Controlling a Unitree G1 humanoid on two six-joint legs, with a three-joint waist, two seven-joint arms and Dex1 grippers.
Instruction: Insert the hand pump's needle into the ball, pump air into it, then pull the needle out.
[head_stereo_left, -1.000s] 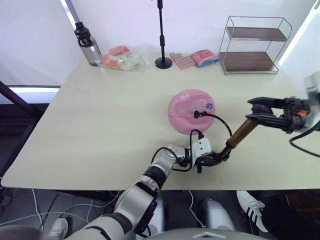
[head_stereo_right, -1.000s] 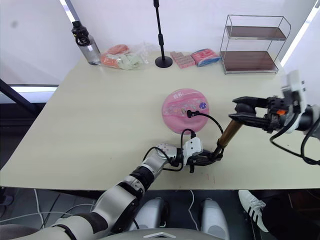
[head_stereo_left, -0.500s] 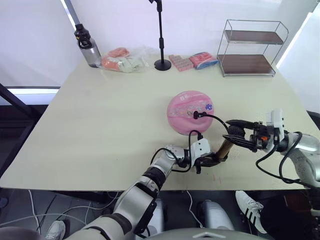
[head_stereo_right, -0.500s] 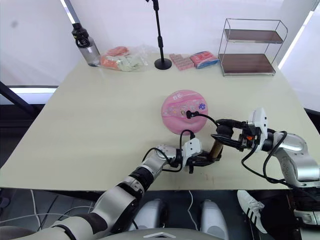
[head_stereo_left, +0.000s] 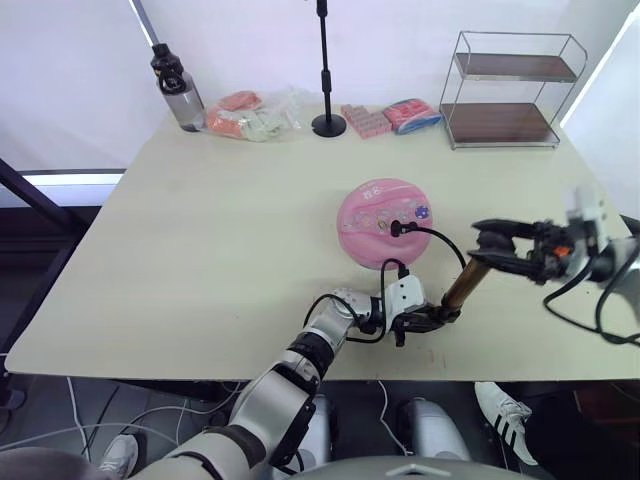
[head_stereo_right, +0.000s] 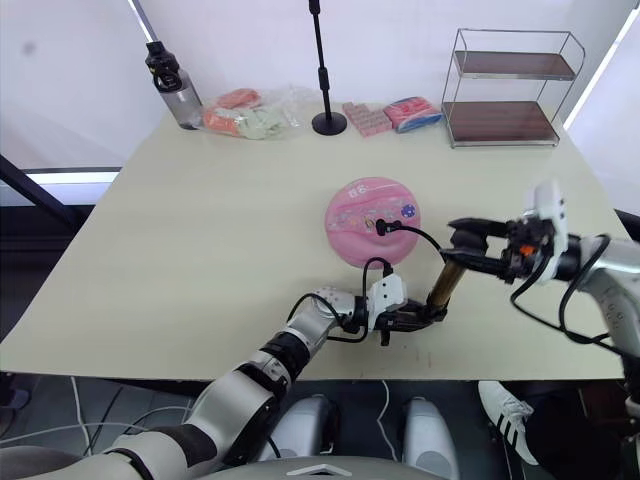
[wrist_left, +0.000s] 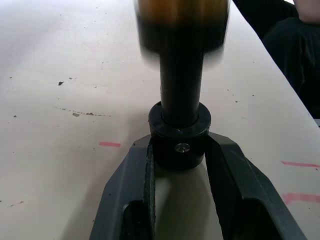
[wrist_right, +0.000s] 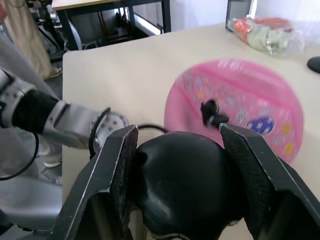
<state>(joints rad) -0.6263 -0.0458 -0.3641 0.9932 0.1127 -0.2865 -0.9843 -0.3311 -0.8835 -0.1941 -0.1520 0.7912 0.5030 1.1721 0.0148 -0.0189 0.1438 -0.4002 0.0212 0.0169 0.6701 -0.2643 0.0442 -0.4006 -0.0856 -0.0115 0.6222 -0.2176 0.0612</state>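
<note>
From the head camera, the ball (head_stereo_left: 384, 222) lies flattened on the pale table (head_stereo_left: 200, 240), well in from the near edge, with the black hose (head_stereo_left: 440, 240) plugged into its top at the valve; the needle itself is too small to make out. The hand pump (head_stereo_left: 462, 285) stands tilted just beside the ball on the robot's right, its base near the front edge and its gold barrel leaning up and rightward. The left gripper (head_stereo_left: 432, 318) lies low on the table, forearm reaching diagonally in over the front edge, its fingers pinched on the pump's black lower end. The right gripper (head_stereo_left: 492, 246) reaches in level from the right, elbow out past the table's side, its fingers clamped on the black handle at the pump's top. In the left wrist view, the two fingers (wrist_left: 227, 172) press either side of the pump's round black base collar (wrist_left: 180, 135), the barrel rising straight away over the table. In the right wrist view, the fingers (wrist_right: 117, 170) squeeze the rounded black handle (wrist_right: 187, 180) from both sides, and beyond it lies the ball with the hose connector in its top.
</note>
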